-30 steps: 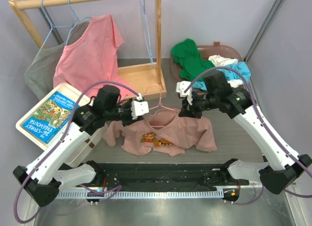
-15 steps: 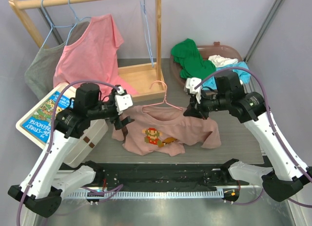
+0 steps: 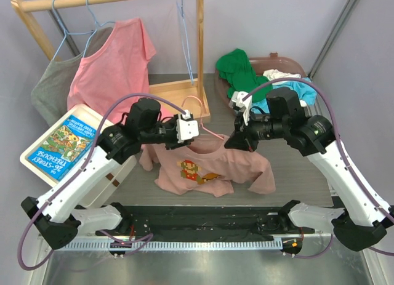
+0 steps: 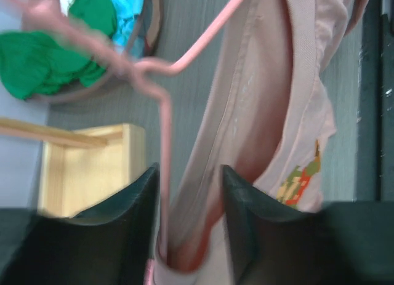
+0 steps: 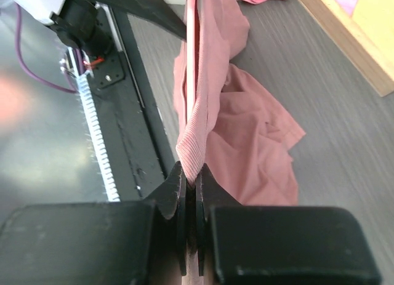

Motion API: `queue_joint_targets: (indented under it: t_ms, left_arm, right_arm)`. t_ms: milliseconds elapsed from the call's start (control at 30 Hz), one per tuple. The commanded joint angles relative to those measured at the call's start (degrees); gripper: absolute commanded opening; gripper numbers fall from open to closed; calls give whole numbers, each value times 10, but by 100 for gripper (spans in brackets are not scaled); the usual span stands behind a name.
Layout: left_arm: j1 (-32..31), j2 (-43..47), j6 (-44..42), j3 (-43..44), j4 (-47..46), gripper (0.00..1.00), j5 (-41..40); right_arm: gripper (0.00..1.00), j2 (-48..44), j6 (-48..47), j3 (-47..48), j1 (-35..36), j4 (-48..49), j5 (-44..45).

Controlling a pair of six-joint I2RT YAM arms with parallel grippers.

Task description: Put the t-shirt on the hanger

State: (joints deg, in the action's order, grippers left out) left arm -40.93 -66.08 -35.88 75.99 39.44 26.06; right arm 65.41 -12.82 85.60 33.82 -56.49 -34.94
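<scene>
The mauve-pink t-shirt (image 3: pixel 206 171) with its pixel figure hangs lifted by the collar, its hem on the table. The salmon hanger (image 3: pixel 198 106) has its hook above the collar and its wire inside the neck. My left gripper (image 3: pixel 188 128) is at the collar's left side. In the left wrist view it (image 4: pixel 189 171) is open, with the hanger wire (image 4: pixel 164 131) and collar fabric (image 4: pixel 271 82) between the fingers. My right gripper (image 3: pixel 236 138) is at the collar's right. In the right wrist view it (image 5: pixel 191 174) is shut on the ribbed collar (image 5: pixel 200 134), beside the wire (image 5: pixel 189 57).
A wooden rack (image 3: pixel 178 91) stands at the back left with a coral shirt (image 3: pixel 114 63), a grey shirt (image 3: pixel 52 91) and light blue hangers (image 3: pixel 184 26). A brown basket (image 3: pixel 289 63) of clothes is back right. A book (image 3: pixel 61 143) lies on a white box at left. A black rail (image 3: pixel 203 217) runs along the near edge.
My left gripper has swung from the shirt's left shoulder rightward to the collar and hanger. The right gripper has risen slightly. The shirt is about as wide as before.
</scene>
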Motion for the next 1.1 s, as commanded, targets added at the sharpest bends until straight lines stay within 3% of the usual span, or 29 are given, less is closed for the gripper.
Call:
queue_joint_targets:
  t_ms: [0,33,67,133,167,200,233,500,600,633,733,800,867,900,933,1067]
  left_arm:
    - [-21,11,-9,-7,-65,29,-17]
    - [-21,13,-12,-14,-66,19,-14]
    - [-21,22,-19,-20,-67,5,-12]
    - [-21,37,-50,-44,-75,0,-2]
    - [-21,56,-67,-53,-75,0,6]
    - [-21,64,-101,-67,-74,0,18]
    - [-21,70,-107,-71,-71,0,32]
    - [-21,61,-124,-52,-45,0,75]
    - [-21,51,-117,-42,-32,0,80]
    - [-21,50,-117,-44,-32,0,81]
    - [-21,51,-117,-52,-37,0,69]
    - [-21,55,-90,-65,-58,1,46]
    - [-21,67,-34,-76,-83,45,22]
    - [-12,75,22,-89,-101,56,15]
    - [-7,96,49,-95,-110,96,9]
    - [31,149,144,-104,-136,100,-40]
  right_arm:
    - [1,-16,84,-4,8,81,-11]
    - [1,-24,96,-20,9,88,-20]
    - [9,-25,104,-26,9,95,-34]
    - [43,-26,125,-43,9,89,-92]
    - [69,-27,127,-49,9,84,-112]
    - [81,-27,146,-56,9,84,-142]
    - [84,-27,150,-66,9,84,-154]
    - [63,0,164,-114,9,96,-242]
    - [41,7,151,-122,9,96,-260]
    - [23,7,151,-124,9,96,-267]
    - [1,3,192,-133,10,121,-294]
    - [1,-5,253,-146,10,161,-301]
    - [1,-21,298,-154,10,218,-291]
    - [1,-27,359,-162,10,242,-275]
    - [1,-37,384,-164,10,288,-266]
    - [1,-33,473,-161,10,354,-215]
